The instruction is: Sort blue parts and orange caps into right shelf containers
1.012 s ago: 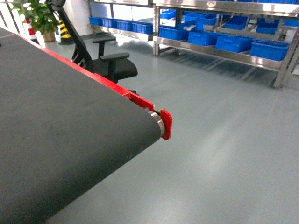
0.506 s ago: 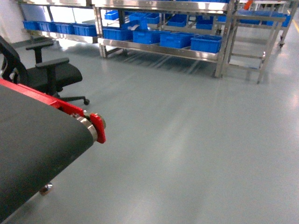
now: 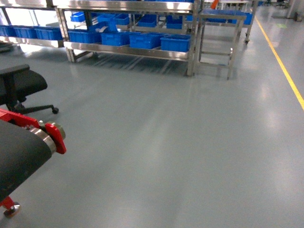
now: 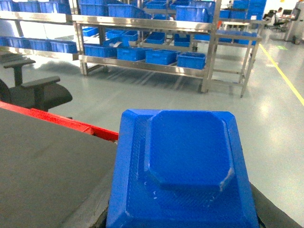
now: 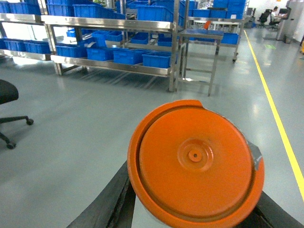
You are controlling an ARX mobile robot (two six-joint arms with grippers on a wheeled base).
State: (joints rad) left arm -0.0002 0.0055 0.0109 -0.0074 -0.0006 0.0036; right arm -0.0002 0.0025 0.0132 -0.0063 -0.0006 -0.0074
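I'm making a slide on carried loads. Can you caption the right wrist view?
Round orange cap filling the foreground, with the steel shelf of blue crates across the grey floor.

Bright, even overhead light in all views. Floor [image 3: 180, 142] glossy, pale streaky reflections under shelf [image 3: 128, 50]. Head view soft, slight motion blur; belt [image 3: 16, 156] dark, low detail. Left wrist: blue part [image 4: 183, 166] fills foreground, sharp, faint sheen. Right wrist: orange cap [image 5: 194, 164] close, evenly lit, slightly soft; background shelves sharp, windows overexposed top left.
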